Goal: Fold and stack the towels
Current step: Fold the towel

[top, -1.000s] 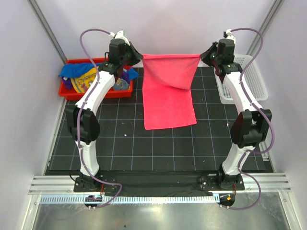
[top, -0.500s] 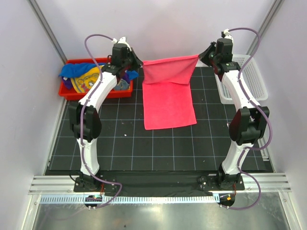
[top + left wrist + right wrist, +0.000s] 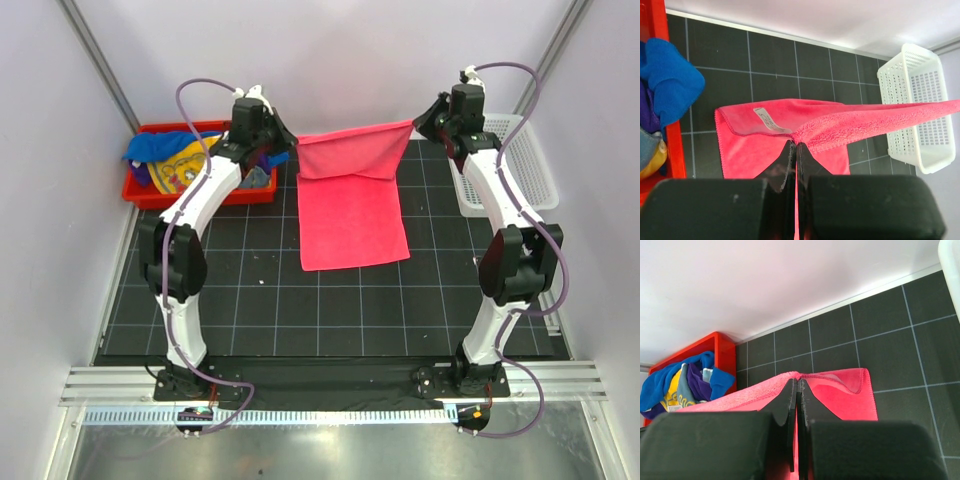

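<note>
A hot pink towel [image 3: 352, 205] lies on the black grid mat, its far edge lifted and stretched between both grippers. My left gripper [image 3: 294, 140] is shut on the far left corner [image 3: 795, 137]. My right gripper [image 3: 414, 124] is shut on the far right corner [image 3: 799, 376]. The lifted part hangs over the flat lower part. A white label [image 3: 769, 120] shows on the towel in the left wrist view. More towels [image 3: 175, 160], blue, yellow and purple, are piled in the red bin [image 3: 137, 192].
The red bin sits at the back left of the mat. A white mesh basket [image 3: 525, 165] stands at the back right, also seen in the left wrist view [image 3: 920, 100]. The grey back wall rises just behind the grippers.
The left gripper has carried its end of the towel's held edge lower.
</note>
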Robot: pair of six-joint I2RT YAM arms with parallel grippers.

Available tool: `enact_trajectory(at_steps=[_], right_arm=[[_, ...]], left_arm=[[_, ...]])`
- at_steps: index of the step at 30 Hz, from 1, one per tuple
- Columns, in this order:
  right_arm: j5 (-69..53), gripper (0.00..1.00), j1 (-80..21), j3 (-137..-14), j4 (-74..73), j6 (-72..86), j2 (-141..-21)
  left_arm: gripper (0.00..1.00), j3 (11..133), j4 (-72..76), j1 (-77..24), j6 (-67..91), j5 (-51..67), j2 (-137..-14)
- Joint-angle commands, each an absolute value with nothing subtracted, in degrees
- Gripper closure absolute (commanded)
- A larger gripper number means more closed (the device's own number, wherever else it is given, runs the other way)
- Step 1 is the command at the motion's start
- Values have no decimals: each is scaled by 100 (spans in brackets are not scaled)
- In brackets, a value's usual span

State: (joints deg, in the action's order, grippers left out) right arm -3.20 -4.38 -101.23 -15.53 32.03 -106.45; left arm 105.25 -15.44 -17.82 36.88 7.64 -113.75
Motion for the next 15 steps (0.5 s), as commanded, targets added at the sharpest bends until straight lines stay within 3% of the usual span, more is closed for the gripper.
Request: enact_trajectory(at_steps=[1,15], right_arm=[[79,99,-264,-10046,-1345,3138,-10099],[-140,99,-281,-9027,-1178,3217,-9484]], left_arm=[[100,10337,-1406,-1582,3480,536,-10907],[100,9379,-1160,-1591,3630,633,-10363]])
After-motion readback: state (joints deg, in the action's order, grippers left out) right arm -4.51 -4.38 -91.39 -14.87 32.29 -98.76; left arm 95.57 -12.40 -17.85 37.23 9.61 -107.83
